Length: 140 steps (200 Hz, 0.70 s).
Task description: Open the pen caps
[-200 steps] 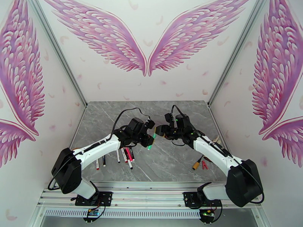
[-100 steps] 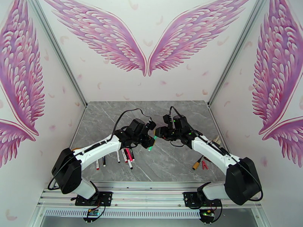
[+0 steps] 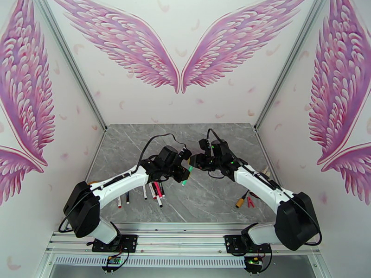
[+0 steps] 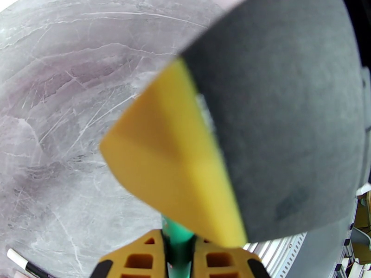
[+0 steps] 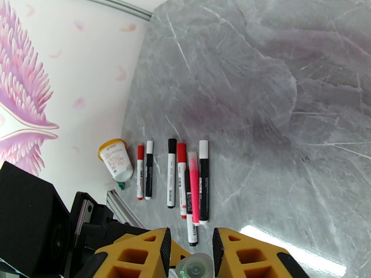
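Observation:
A green pen (image 3: 185, 177) hangs upright above the middle of the table, my left gripper (image 3: 184, 173) shut on its barrel. The left wrist view has the green barrel (image 4: 178, 237) rising between the yellow fingers (image 4: 139, 262), with a blurred yellow-and-black finger of the right gripper close over it. My right gripper (image 3: 192, 162) is at the pen's upper end. In the right wrist view the round pen end (image 5: 195, 268) lies between its open fingers (image 5: 153, 249), a small gap on the left. Several other pens (image 5: 182, 181) lie in a row on the table (image 3: 153, 191).
A white cup with a yellow lid (image 5: 116, 161) lies left of the pen row, near the wall. An orange-and-black cylinder (image 3: 241, 200) and a small red item (image 3: 250, 202) lie by the right arm. The grey marble table (image 3: 208, 200) is bare at the middle front.
The right gripper has moved left and closed in on the top of the green pen. The left gripper has shifted slightly right with the pen in it.

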Each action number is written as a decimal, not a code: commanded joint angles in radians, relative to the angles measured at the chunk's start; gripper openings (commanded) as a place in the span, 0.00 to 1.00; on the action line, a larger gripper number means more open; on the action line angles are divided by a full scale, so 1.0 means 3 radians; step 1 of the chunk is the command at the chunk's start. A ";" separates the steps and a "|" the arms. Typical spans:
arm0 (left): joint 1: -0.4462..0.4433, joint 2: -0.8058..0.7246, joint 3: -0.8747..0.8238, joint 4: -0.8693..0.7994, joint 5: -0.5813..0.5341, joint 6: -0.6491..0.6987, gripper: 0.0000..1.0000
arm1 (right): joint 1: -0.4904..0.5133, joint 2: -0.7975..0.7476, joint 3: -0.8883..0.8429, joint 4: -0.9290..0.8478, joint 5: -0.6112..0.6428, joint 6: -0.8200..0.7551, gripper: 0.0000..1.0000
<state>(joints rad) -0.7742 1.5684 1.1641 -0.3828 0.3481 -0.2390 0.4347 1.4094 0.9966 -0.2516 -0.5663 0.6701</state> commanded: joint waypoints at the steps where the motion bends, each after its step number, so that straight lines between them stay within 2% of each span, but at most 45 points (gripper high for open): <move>1: -0.0018 -0.0018 -0.0012 0.0070 0.0004 0.0027 0.16 | 0.0034 0.0045 0.0103 -0.0076 0.0072 -0.0069 0.31; 28: -0.0019 -0.0038 -0.0012 0.0060 -0.0020 0.0031 0.16 | 0.0049 0.0054 0.0109 -0.0077 0.0125 -0.0058 0.28; 72: -0.0002 -0.0096 -0.0088 0.0131 -0.0014 -0.0014 0.17 | 0.0059 0.0059 0.0150 -0.0082 0.0145 -0.0042 0.16; 84: 0.0026 -0.0137 -0.0151 0.0203 0.0030 -0.0052 0.20 | 0.0058 0.0056 0.0164 -0.0082 0.0135 -0.0018 0.13; 126: 0.0170 -0.0256 -0.0409 0.0514 0.0373 -0.0125 0.41 | 0.0059 0.0022 0.0187 0.0021 -0.0034 0.0126 0.11; 140: 0.0200 -0.0278 -0.0451 0.0579 0.0453 -0.0116 0.44 | 0.0059 0.0022 0.0181 0.0082 -0.0099 0.0177 0.10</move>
<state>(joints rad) -0.7311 1.5272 1.0599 -0.2741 0.4126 -0.2722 0.4446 1.4197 1.0225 -0.2649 -0.5545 0.6823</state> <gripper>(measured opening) 0.425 0.186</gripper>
